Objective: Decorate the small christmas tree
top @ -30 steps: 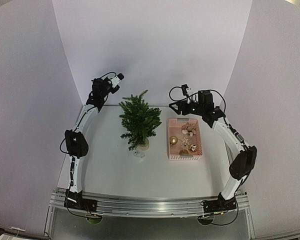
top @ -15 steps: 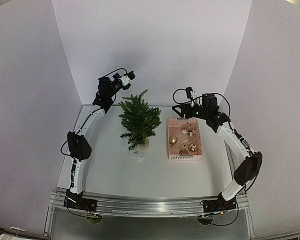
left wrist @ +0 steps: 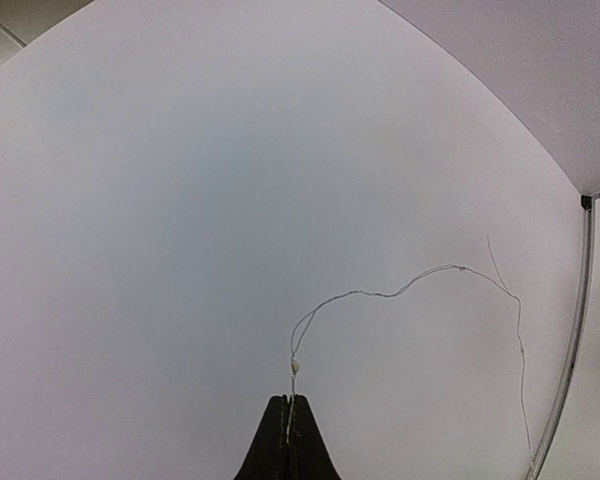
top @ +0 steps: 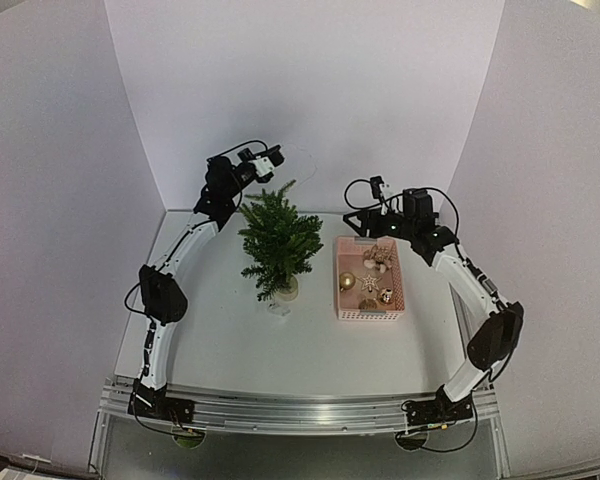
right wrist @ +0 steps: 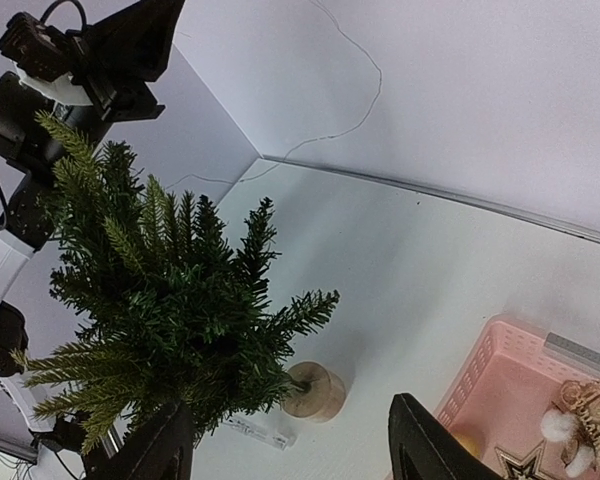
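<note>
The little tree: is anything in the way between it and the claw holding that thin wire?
Nothing visible. The left gripper, shut on the wire, hangs above and behind the small christmas tree, with open air between.

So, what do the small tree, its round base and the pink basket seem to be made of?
The small christmas tree: probably plastic needles, dark green and matt, in stiff bristly tufts. Its base: looks like pale unfinished wood, light tan in colour. The pink basket: likely moulded plastic, given its even lattice walls.
</note>
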{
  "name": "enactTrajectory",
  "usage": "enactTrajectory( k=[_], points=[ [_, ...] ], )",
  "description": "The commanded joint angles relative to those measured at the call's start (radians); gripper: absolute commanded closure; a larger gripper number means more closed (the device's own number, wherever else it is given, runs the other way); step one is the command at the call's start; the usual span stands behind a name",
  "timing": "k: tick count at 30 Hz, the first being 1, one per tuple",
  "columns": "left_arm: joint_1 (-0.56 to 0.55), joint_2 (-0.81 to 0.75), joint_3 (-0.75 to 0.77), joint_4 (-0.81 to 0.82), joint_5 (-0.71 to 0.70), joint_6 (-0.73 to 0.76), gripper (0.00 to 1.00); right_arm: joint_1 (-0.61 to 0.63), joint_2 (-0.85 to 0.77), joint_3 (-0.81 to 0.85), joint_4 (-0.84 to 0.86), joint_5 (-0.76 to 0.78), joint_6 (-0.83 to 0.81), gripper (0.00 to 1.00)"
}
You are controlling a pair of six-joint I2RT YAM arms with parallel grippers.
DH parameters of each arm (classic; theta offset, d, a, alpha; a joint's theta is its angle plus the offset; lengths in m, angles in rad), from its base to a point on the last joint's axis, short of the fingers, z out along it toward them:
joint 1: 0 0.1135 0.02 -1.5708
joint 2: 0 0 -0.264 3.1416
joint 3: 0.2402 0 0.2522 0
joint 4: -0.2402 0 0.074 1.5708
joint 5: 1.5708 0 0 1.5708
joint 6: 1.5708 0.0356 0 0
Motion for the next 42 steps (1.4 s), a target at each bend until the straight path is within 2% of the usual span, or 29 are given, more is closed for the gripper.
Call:
enactTrajectory(
  k=[1, 5, 9, 15, 20, 29, 34, 38, 42],
  points=[
    [0.002, -0.124, 0.034, 0.08, 0.024, 0.013, 1.0, 0.011, 0.016, 0.02, 0.035, -0.017, 0.01, 0.35],
    [-0.003, -0.162, 0.029, 0.056, 0.068, 0.016, 1.0, 0.011, 0.023, 0.023, 0.045, -0.017, 0.012, 0.35],
    [-0.023, -0.214, -0.009, -0.041, 0.111, 0.016, 1.0, 0.013, 0.032, 0.024, 0.055, -0.02, 0.015, 0.35],
    [-0.056, -0.288, -0.069, -0.311, 0.175, 0.074, 1.0, 0.014, 0.026, 0.011, 0.065, -0.019, 0.015, 0.35],
    [-0.108, -0.3, -0.04, -0.509, 0.147, 0.149, 1.0, 0.014, 0.02, -0.007, 0.072, -0.02, 0.015, 0.35],
    [-0.194, -0.35, -0.094, -0.637, 0.064, 0.223, 1.0, 0.014, 0.002, -0.047, 0.078, 0.038, 0.02, 0.34],
    [-0.209, -0.388, -0.128, -0.668, 0.04, 0.241, 1.0, 0.015, 0.057, 0.014, 0.077, 0.037, 0.052, 0.34],
    [-0.221, -0.369, -0.067, -0.778, 0.021, 0.223, 1.0, 0.014, 0.089, 0.047, 0.077, 0.044, 0.085, 0.34],
    [-0.238, -0.398, -0.113, -0.85, 0.019, 0.249, 1.0, 0.014, 0.088, 0.024, 0.077, 0.057, 0.104, 0.34]
  ],
)
